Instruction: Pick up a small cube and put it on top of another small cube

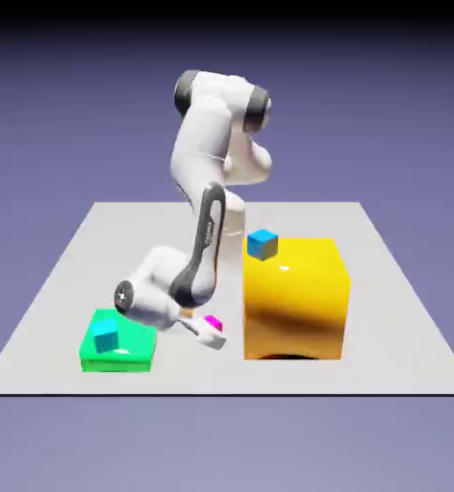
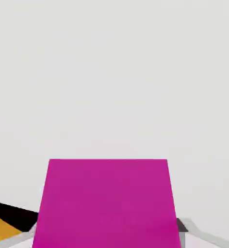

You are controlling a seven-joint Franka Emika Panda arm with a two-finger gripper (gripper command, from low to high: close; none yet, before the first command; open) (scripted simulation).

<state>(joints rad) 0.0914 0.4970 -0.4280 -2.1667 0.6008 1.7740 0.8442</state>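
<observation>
Magenta cube [image 2: 107, 203] sits squarely between the jaws, which are closed on it from both sides.

See magenta cube [image 2: 109, 208] cut off at hand view's bottom edge | see it partly hidden by hand [image 1: 215, 335], exterior view | cannot identify tiny orange-brown patch [image 1: 187, 312] beside arm [image 1: 210, 235]

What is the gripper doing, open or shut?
Shut on the magenta cube: in the hand view, the cube fills the space between the finger tips.
</observation>
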